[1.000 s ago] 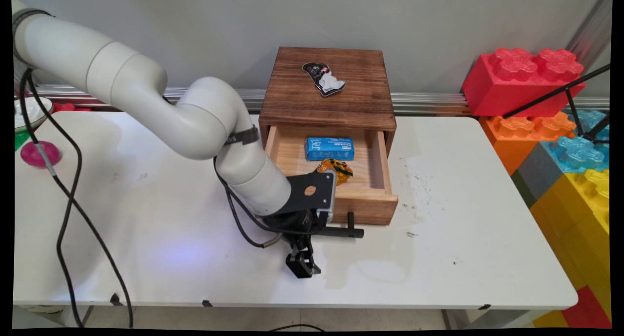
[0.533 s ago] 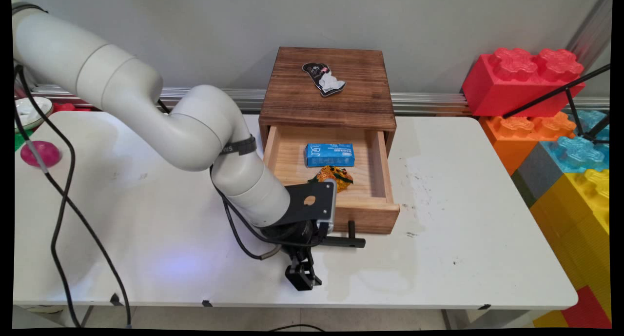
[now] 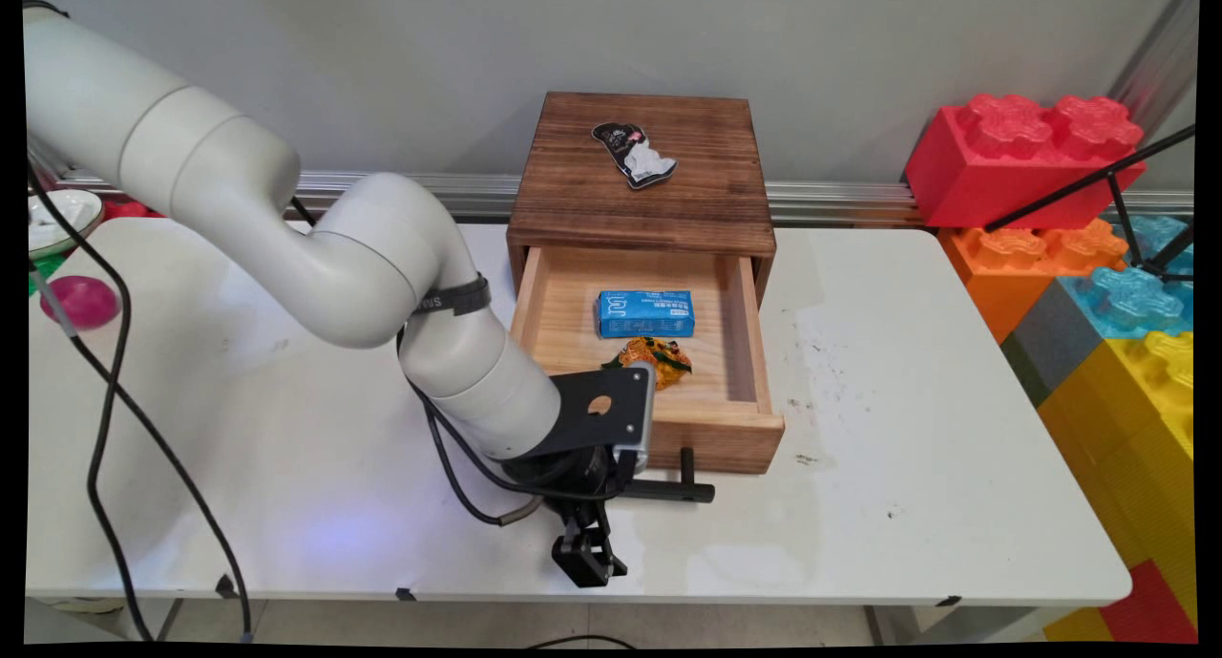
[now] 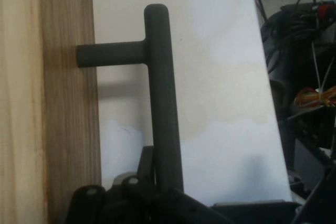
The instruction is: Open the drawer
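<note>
- The light wooden drawer (image 3: 723, 419) of the dark brown wooden box (image 3: 642, 176) stands further out than it did a second ago — its front has come nearer the table's near edge, and more of its floor shows.
- The blue rectangular packet (image 3: 645, 313) and the orange crinkled wrapper (image 3: 656, 360) inside have ridden forward with the drawer, keeping their places in it: packet behind, wrapper just in front.
- The arm's elbow has slid left and toward the near side, and the hand has dropped lower in the main view along with the black T-shaped bar handle (image 3: 668, 490).
- The black two-finger gripper (image 3: 584, 501) is clamped on the left end of that handle; in the hand view the bar (image 4: 161, 98) runs straight down into the black linkage, its short stem meeting the drawer front (image 4: 68, 103).
- The white arm comes in from the upper left, bends sharply at the elbow beside the box, and its wrist points down and rightward along the drawer front, low over the white table (image 3: 907, 448).
- A black-and-white flat sachet (image 3: 635, 154) lies on the box's top, well apart from the hand — unmoved.
- A pink round ball (image 3: 80, 301) sits at the table's far left.
</note>
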You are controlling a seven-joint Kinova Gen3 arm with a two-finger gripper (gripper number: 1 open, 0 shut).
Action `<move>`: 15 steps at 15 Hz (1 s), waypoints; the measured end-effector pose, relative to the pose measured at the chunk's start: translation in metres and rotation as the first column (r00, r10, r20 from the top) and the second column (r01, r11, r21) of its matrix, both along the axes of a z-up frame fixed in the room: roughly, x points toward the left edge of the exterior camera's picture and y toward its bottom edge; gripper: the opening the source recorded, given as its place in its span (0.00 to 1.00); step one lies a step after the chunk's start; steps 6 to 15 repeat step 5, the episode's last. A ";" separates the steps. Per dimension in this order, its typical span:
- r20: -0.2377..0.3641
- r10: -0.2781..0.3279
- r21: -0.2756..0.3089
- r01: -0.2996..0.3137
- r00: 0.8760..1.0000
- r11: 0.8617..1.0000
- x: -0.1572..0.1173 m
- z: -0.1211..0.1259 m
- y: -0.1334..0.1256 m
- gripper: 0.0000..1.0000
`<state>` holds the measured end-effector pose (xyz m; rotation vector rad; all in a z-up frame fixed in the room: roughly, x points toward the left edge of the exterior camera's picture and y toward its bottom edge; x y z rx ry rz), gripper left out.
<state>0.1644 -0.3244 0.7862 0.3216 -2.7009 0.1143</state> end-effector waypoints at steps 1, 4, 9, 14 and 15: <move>-0.001 0.000 0.000 0.000 1.000 1.000 0.000 0.001 0.001 1.00; -0.008 -0.002 0.001 0.002 1.000 1.000 0.001 0.004 0.005 1.00; -0.012 -0.002 0.000 0.002 1.000 1.000 0.001 0.006 0.006 1.00; -0.012 -0.002 0.000 0.002 1.000 1.000 0.001 0.006 0.006 1.00; -0.012 -0.002 0.000 0.002 1.000 1.000 0.001 0.006 0.006 1.00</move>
